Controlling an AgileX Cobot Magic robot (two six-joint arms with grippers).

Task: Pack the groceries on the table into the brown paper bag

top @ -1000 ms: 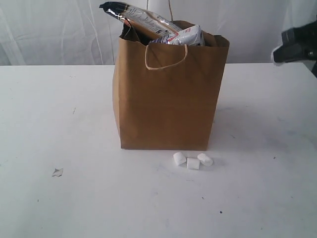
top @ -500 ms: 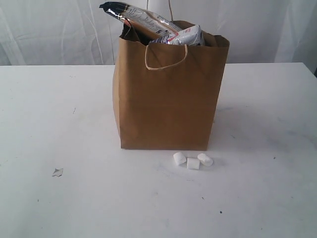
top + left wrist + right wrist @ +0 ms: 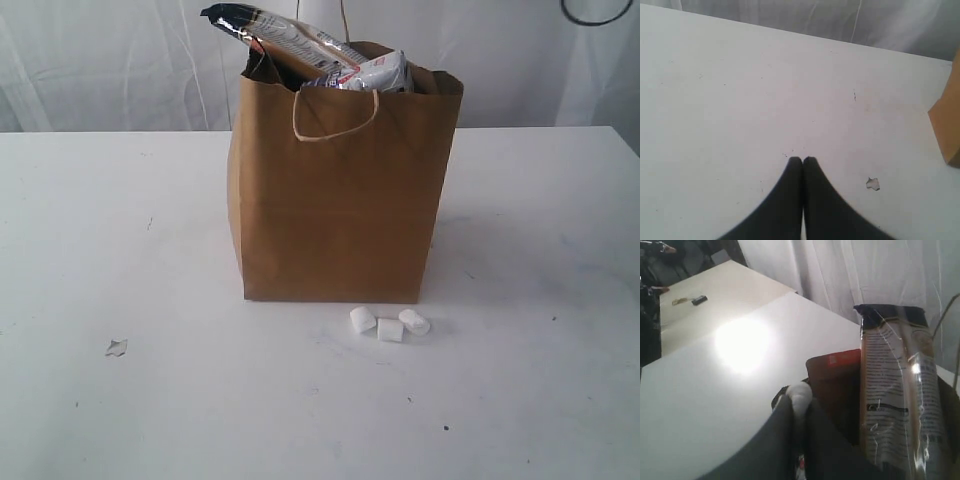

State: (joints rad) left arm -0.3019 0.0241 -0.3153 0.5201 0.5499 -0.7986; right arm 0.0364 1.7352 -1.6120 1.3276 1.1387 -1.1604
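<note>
The right hand (image 3: 799, 401) is pinched nearly closed on a small white marshmallow (image 3: 800, 391), gripped between its dark fingertips. Just beside it the right wrist view shows the long dark-topped packet (image 3: 896, 390) standing up, with a brown pouch (image 3: 834, 382) bearing a red patch between packet and hand. A second ago this hand showed as a black shape at 2 o'clock on the edge of the exterior view. Half a second ago it had left the frame, and now only a thin dark cable loop (image 3: 596, 12) hangs at 1 o'clock.

The left hand (image 3: 802, 160) is fully closed and empty, fingertips pressed together over the bare tabletop (image 3: 740, 100). It does not appear in the exterior view.

Nothing else has moved. The brown paper bag (image 3: 340, 200) stands upright at the centre of the exterior view. The long packet juts from its mouth toward 11 o'clock, and a pale crinkled pack (image 3: 378, 72) lies beside it. Three loose marshmallows (image 3: 390, 323) lie close together at 5 o'clock, just in front of the bag's foot. A small torn scrap (image 3: 116, 347) lies at 8 o'clock, well apart.
</note>
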